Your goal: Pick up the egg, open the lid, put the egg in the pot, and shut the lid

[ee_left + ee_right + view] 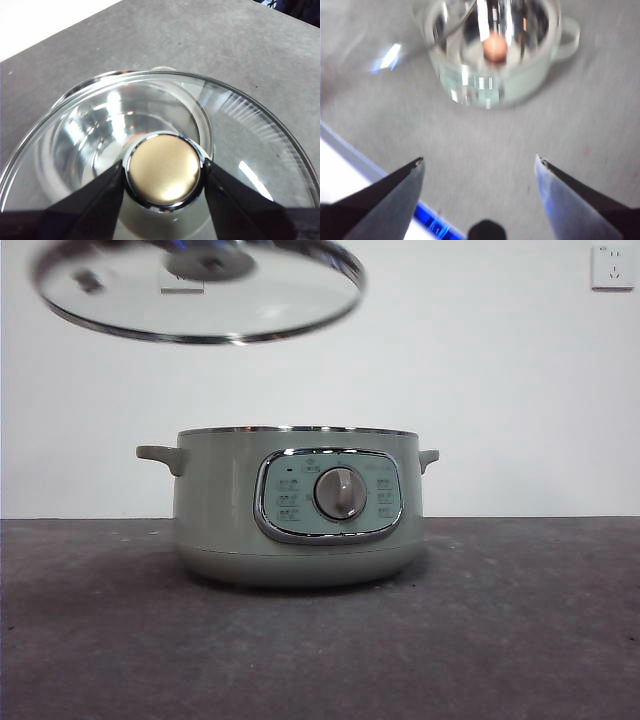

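You had the left gripper point(164, 172) clamped on the lid point(240, 145), its two black jaws pressed against opposite sides of the round knob point(162, 170), so the glass dome hung tilted from them, clear of the pot point(298, 505) and off to one side above it in the front view. Through the glass below those jaws you could see the shiny inner bowl of the pot. Your right gripper point(479, 167) hung with its jaws spread wide and nothing between them, well back from the pot point(520, 75) over the bare grey desk point(485, 145). Beyond those open jaws the egg point(494, 47) lay inside the pot on the bright metal floor of the bowl, a reddish-brown oval roughly in the middle. The pot stood uncovered on the desk point(520, 620), its control panel point(328, 495) and silver dial point(340, 492) facing the front camera, one small handle on each side. A white wall socket point(612, 267) showed high on the wall behind.
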